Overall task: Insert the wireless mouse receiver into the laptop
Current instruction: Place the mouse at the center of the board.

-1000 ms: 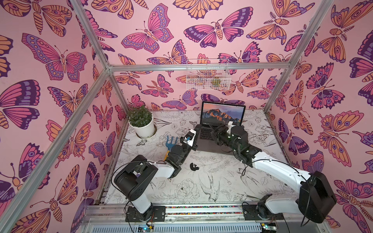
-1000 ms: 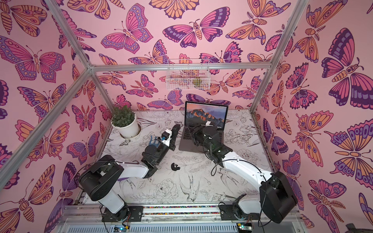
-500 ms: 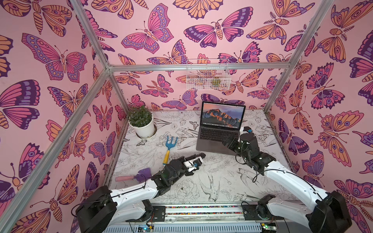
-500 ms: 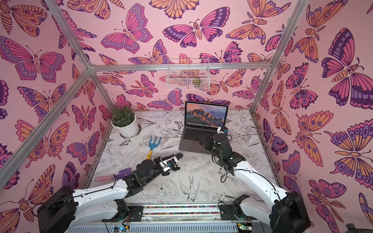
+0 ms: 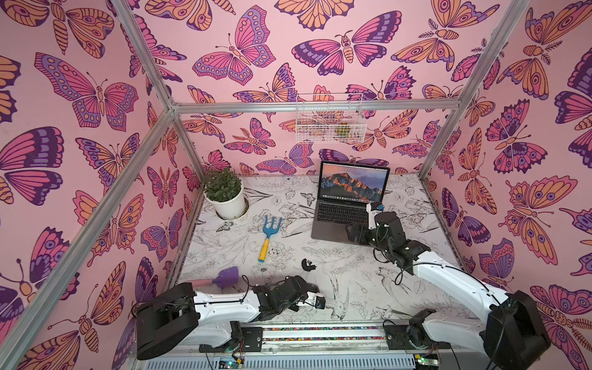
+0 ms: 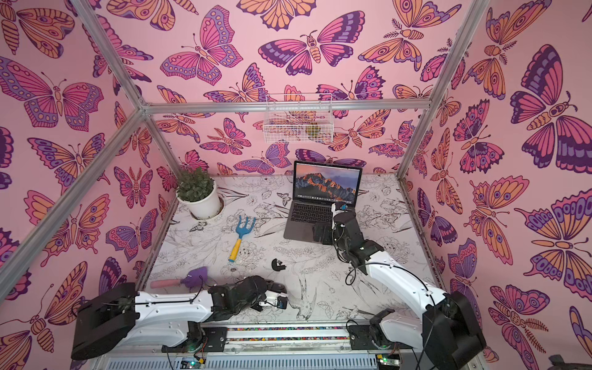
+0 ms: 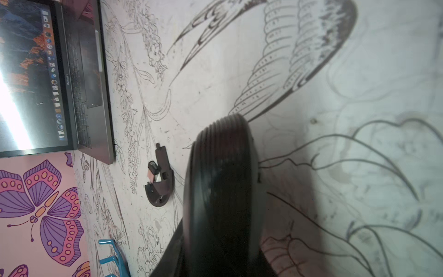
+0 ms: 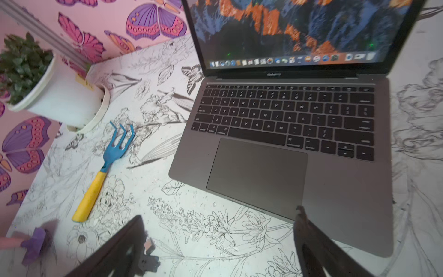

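White line-drawn surface (image 5: 352, 288) carries the open laptop (image 5: 346, 211) at its far end. Left of the laptop stands a potted plant (image 5: 226, 198). The right gripper (image 5: 354, 232) hangs over the laptop's near right corner, hiding part of the palm rest, jaws spread wide and empty. The left gripper (image 5: 312, 288), in front of the laptop, is closed narrow; whether it holds anything I cannot tell. A blue rake (image 5: 268, 235) lies left of the laptop, a purple trowel (image 5: 224, 277) farther off. Before the laptop's near left corner sits a small black half-round piece (image 5: 308, 264) holding the receiver (image 7: 153, 170).

Bright even light; glare streaks the laptop (image 7: 55, 79) screen.
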